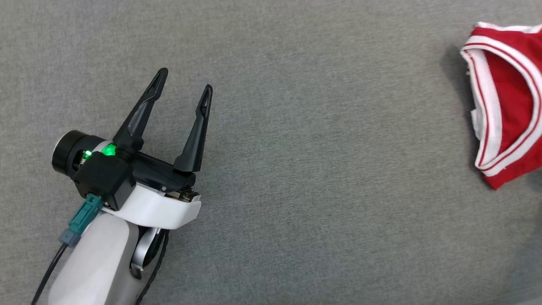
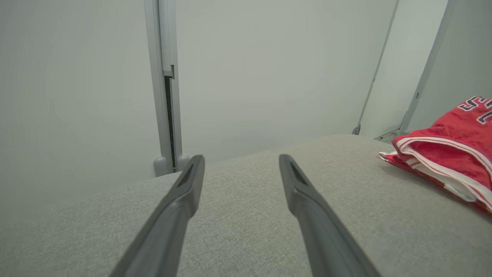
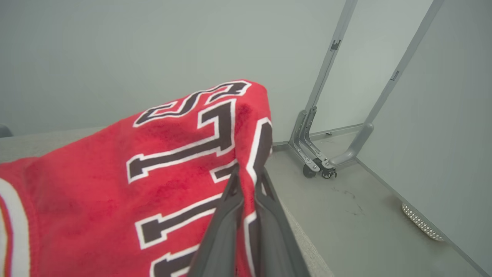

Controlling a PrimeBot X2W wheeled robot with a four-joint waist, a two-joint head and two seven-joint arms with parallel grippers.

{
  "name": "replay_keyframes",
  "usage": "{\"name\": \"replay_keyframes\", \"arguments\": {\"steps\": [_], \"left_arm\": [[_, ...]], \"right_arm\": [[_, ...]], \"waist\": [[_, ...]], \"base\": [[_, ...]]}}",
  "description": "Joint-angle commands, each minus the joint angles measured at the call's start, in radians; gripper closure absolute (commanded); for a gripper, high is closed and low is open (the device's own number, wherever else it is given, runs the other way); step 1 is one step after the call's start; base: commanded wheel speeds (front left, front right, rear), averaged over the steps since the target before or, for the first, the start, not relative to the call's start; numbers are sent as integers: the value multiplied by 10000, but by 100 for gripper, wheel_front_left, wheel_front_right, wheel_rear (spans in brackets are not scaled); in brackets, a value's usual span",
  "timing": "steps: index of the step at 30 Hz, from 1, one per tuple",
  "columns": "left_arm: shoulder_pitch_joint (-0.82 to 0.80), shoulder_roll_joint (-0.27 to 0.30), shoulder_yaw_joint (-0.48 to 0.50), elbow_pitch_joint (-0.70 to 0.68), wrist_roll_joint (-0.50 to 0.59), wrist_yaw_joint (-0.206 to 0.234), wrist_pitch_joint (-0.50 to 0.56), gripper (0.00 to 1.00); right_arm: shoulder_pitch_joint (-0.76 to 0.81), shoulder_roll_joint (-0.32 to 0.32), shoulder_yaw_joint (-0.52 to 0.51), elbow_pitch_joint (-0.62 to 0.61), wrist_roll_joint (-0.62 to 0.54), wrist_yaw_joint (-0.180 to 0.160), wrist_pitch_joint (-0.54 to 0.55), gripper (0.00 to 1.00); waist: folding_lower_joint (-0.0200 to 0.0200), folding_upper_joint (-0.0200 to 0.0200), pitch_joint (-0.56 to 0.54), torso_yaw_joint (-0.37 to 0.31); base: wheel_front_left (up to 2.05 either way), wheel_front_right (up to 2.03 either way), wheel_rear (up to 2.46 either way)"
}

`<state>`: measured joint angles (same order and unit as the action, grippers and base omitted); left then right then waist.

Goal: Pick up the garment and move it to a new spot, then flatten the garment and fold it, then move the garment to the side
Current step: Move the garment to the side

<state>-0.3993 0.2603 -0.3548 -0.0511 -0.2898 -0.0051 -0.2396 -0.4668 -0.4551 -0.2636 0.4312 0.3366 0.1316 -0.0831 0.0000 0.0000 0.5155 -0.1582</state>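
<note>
Red garment [image 1: 514, 84] with white-striped trim, bunched at the far right of the grey cloth surface [image 1: 296, 169] and cut off by the head view's right edge. Long axis roughly up and down that view, trimmed opening gaping leftward toward the left gripper [image 1: 185, 80]. Well apart from that gripper, bare grey cloth between.

Left gripper's fingers spread wide, holding nothing, pointing up and slightly right in the head view. In the left wrist view, same gripper [image 2: 241, 159] open above the surface. Garment [image 2: 453, 154] at the right edge there, layered, trimmed edge nearest, dark lettering clipped at the top right.

In the right wrist view, right gripper [image 3: 250, 171] pinched nearly together on a fold of the garment [image 3: 115, 184], a sliver of red fabric in the narrow gap. Large dark letters outlined in white across the cloth, creased and cropped, not readable as a whole. Beyond the garment, grey floor [image 3: 346, 207] and a wheeled metal frame [image 3: 311, 152].
</note>
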Motion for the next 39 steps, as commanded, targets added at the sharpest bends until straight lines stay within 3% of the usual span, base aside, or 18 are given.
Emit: {"name": "replay_keyframes", "arguments": {"steps": [1, 4, 13, 20, 31, 39], "left_arm": [[-286, 8, 25, -4, 74, -36, -64, 0], [-368, 23, 25, 43, 123, -37, -90, 0], [-31, -80, -38, 446, 27, -28, -191, 0], [1110, -251, 440, 735, -401, 341, -241, 0], [3059, -600, 1286, 683, -749, 825, -258, 0], [4205, -598, 1842, 978, -967, 1000, -258, 0]], "right_arm": [[-152, 72, -152, 225, 113, -18, 83, 96], [-381, 9, -453, 871, -14, -20, 158, 0], [199, 368, -464, 1054, -665, -20, -1298, 0], [1792, 1377, 584, -987, -978, -20, -1660, 0], [4226, 2735, 1803, -4340, -1158, -20, -673, 0], [5683, 3094, 2151, -5407, -1102, -18, 221, 0]], "waist": [[0, 0, 331, 213], [0, 0, 514, 244], [0, 0, -223, 144], [0, 0, -1628, 3], [0, 0, -3467, 726], [0, 0, -4623, 1757]], "base": [[0, 0, 0], [0, 0, 0], [0, 0, 0], [0, 0, 0], [0, 0, 0], [0, 0, 0]]}}
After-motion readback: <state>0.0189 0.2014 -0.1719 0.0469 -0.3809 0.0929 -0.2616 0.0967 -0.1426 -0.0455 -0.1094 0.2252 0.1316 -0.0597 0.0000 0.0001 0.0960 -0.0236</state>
